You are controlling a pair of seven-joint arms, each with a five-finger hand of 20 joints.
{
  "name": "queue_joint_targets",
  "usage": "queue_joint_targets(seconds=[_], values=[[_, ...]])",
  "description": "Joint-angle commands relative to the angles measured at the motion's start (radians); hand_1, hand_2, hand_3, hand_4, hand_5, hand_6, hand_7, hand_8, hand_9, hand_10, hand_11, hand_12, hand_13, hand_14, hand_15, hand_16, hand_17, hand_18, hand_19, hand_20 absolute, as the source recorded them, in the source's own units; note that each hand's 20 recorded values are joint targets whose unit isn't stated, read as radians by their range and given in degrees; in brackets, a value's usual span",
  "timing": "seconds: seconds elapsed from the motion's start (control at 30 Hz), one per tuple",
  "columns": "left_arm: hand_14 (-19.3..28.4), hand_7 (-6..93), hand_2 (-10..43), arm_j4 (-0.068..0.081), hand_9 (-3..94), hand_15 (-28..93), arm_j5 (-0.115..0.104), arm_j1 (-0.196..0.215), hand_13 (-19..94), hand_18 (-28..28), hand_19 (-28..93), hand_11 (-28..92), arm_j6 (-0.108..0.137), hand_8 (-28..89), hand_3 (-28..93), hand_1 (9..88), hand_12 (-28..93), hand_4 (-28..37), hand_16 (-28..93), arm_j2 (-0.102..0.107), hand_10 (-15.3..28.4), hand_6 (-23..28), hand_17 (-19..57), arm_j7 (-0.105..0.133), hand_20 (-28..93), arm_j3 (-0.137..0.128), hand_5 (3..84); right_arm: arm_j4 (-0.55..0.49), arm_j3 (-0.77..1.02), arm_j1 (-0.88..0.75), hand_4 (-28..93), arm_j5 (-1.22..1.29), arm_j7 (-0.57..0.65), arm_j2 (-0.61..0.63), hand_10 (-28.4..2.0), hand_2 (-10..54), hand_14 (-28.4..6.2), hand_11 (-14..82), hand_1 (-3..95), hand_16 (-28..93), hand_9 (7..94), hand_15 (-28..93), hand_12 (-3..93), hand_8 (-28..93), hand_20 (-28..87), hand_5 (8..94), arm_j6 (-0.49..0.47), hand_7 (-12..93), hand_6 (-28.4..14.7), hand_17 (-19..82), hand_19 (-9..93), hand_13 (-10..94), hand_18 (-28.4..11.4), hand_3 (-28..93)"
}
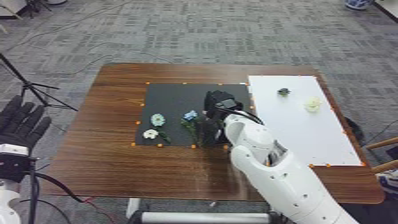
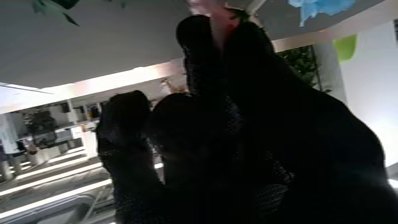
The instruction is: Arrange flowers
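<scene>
My right hand (image 1: 216, 112) is over the right part of the black mat (image 1: 178, 95). In the right wrist view, the fingertips and thumb of my right hand (image 2: 231, 90) pinch a pink flower (image 2: 215, 19). To the left of that hand, a blue flower (image 1: 190, 115), a pale blue flower (image 1: 157, 119) and a white flower (image 1: 150, 134) lie on the mat. A blue bloom (image 2: 322, 7) also appears in the right wrist view. On the white board (image 1: 306, 135) are a small dark flower (image 1: 283, 92) and a cream flower (image 1: 312, 104). My left hand (image 1: 22, 122) stays off the table's left side, fingers straight.
Small orange markers (image 1: 138, 122) line the mat and the board on the brown table (image 1: 107, 150). A black tripod (image 1: 31, 86) stands beyond the table's left edge, and a chair (image 1: 387, 167) is at the right.
</scene>
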Motion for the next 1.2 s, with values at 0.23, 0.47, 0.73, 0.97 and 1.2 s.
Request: queue_joint_targets(seconds=[0.23,0.47,0.73,0.97,1.2], values=[[12.3,7.6,19.2,-0.004,30.1,22,0.01,0.01,21,10.3,22,11,-0.003,-7,67,21.5,11,-28.3,-3,-0.004,12.7,7.4,-3.8,0.0,11,-0.002,35.3,-0.047,-0.003,-0.008,-28,-0.033,-0.002,0.01,-13.7,-9.5,-5.9,18.1,56.0,38,66.4,70,18.5,-11,39,61.9,-0.006,19,-2.9,37,85,71,-23.8,78],[12.4,7.2,18.9,-0.001,30.0,22,0.012,0.001,20,10.3,21,11,-0.007,-7,67,21.7,11,-28.3,-3,-0.005,12.8,7.4,-3.9,0.0,11,0.003,35.2,-0.087,0.029,-0.013,-28,-0.01,0.006,0.025,-14.5,-9.5,-5.9,15.3,55.8,38,63.2,70,16.6,-11,39,60.4,-0.003,18,-3.2,36,85,71,-23.9,77],[12.5,7.4,18.9,-0.01,29.9,23,0.018,0.023,21,10.4,22,11,-0.018,-7,67,21.8,12,-28.3,-3,-0.017,12.9,7.3,-4.0,-0.001,11,-0.007,35.1,-0.152,0.149,-0.068,-28,0.009,0.064,0.199,-14.8,-9.5,-7.5,14.2,51.6,36,63.0,71,16.0,-11,39,59.8,0.166,17,-3.6,36,85,71,-24.2,79],[12.6,7.5,18.9,-0.014,30.0,23,0.021,0.04,21,10.5,22,11,-0.013,-7,67,21.9,12,-28.3,-3,-0.024,12.9,7.2,-4.1,-0.008,11,-0.02,35.1,-0.064,0.251,-0.12,-28,-0.071,0.118,0.3,-15.9,-9.5,-7.2,10.6,51.8,36,55.7,70,14.7,-11,37,54.2,0.152,14,-4.7,34,82,67,-23.8,78],[12.6,7.7,18.9,-0.011,30.3,23,0.017,0.041,21,10.7,22,11,-0.016,-7,67,21.9,12,-28.3,-3,-0.015,12.9,7.3,-4.1,-0.008,11,-0.007,34.9,0.01,0.294,-0.124,-28,-0.009,0.21,0.32,-19.5,-9.5,-10.4,6.6,48.3,31,41.3,73,13.1,-9,36,39.2,0.084,9,-8.4,33,82,62,-24.3,79]])
